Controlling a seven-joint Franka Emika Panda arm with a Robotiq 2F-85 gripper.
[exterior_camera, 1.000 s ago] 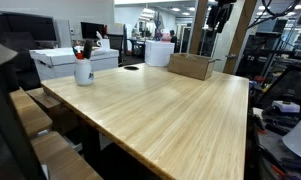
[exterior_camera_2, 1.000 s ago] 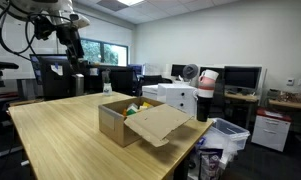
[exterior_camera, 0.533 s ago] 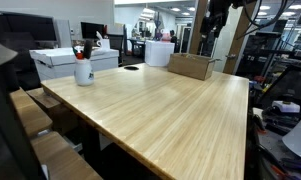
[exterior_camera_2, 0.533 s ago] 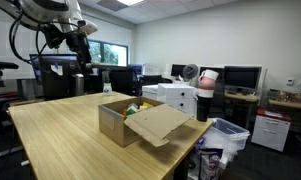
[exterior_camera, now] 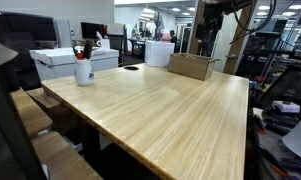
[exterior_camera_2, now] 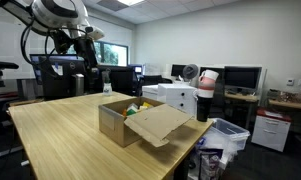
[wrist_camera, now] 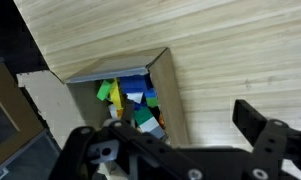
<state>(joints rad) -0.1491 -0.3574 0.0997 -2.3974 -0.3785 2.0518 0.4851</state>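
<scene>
Cardboard box [wrist_camera: 167, 88] stands open near a far corner of the wooden table [exterior_camera: 160, 110], close to the edge, one flap [exterior_camera_2: 158, 124] folded out flat past the table's side. Inside lie small plastic toy pieces [wrist_camera: 130, 98] in yellow, blue and green. The gripper [wrist_camera: 170, 138] hangs well above the box with its jaws apart, holding nothing and touching nothing; both exterior views show it high over the table [exterior_camera_2: 88, 58] [exterior_camera: 205, 28]. A white mug of pens [exterior_camera: 83, 68] stands by another edge, well apart from the box.
</scene>
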